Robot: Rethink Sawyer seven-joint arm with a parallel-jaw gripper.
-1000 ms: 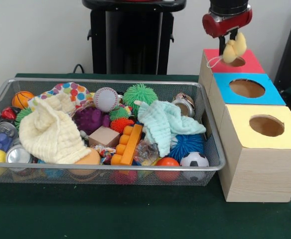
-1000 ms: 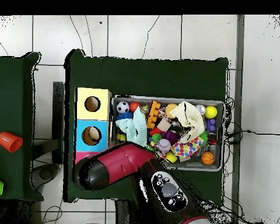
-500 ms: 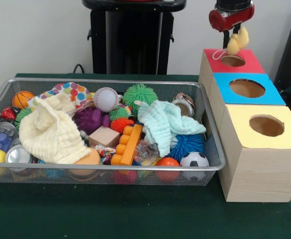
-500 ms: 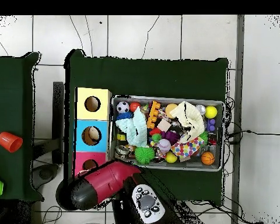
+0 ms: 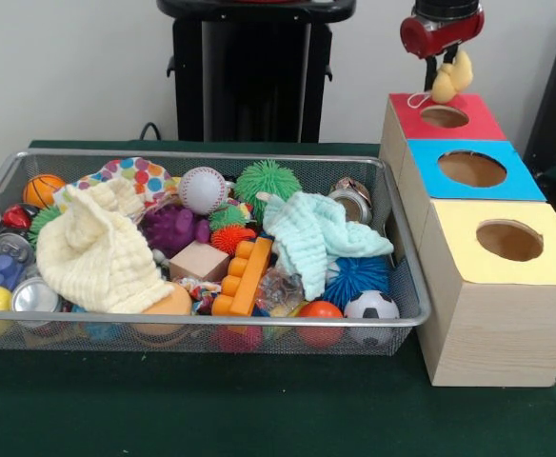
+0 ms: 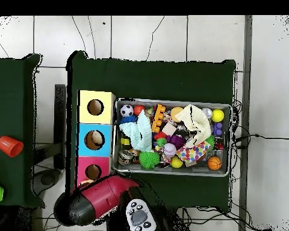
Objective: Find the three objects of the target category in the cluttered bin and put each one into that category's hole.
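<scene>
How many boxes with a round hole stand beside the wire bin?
3, in a row: the yellow-topped box nearest the camera, the blue-topped box in the middle, and the red-topped box farthest.

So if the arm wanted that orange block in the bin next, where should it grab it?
Probably from straight above, across its narrow width. The orange block lies flat and long among the clutter, studs facing sideways, with a wooden cube close on one side and crinkly wrap on the other. The fingers would close on its long sides, near the middle.
</scene>
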